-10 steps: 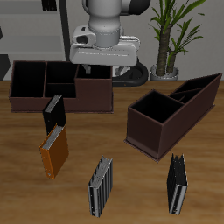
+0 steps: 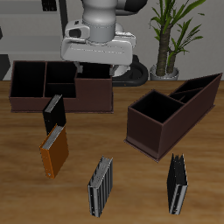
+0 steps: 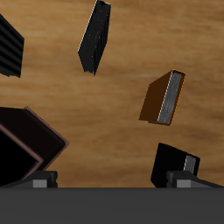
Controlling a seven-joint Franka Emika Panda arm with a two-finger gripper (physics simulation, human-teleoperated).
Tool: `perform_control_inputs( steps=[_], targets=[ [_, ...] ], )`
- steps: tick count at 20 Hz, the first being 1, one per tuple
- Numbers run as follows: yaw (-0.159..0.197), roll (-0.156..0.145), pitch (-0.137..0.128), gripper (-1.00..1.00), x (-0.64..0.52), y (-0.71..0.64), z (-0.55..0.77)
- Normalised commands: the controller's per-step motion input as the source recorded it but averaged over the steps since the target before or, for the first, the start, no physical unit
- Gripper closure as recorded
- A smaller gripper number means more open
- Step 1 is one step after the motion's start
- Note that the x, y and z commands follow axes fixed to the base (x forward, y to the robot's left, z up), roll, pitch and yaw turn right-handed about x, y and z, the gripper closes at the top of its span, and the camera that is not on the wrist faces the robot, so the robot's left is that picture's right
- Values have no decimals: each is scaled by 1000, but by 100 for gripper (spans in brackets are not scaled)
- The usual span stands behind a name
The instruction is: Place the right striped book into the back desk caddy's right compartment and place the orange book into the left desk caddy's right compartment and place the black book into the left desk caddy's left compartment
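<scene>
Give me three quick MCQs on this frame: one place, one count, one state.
1. The orange book lies:
A. inside a caddy
B. on the table
C. in the pincer

2. Striped books on the table:
A. one
B. two
C. three

3. The pincer holds:
A. nothing
B. the black book
C. a striped book

Answers:
1 B, it rests on the wood beside the black book.
2 B, one striped book and another sit near the front edge.
3 A, it hangs above the caddy with all four books on the table.
</scene>
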Motion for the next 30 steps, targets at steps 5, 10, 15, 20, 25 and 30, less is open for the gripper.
perform_control_inputs(
  steps=[5, 10, 15, 20, 25, 30],
  targets=[
    [36, -30, -12, -100, 527, 6, 34],
    [-9, 6, -11, -100, 558, 132, -12],
    [20, -7, -66, -100, 393, 111, 4],
    [-48, 2, -5, -100, 470, 33, -45],
    [-53, -44, -22, -100, 570, -66, -120],
    [-14, -45, -45, -100, 241, 73, -127]
  ],
)
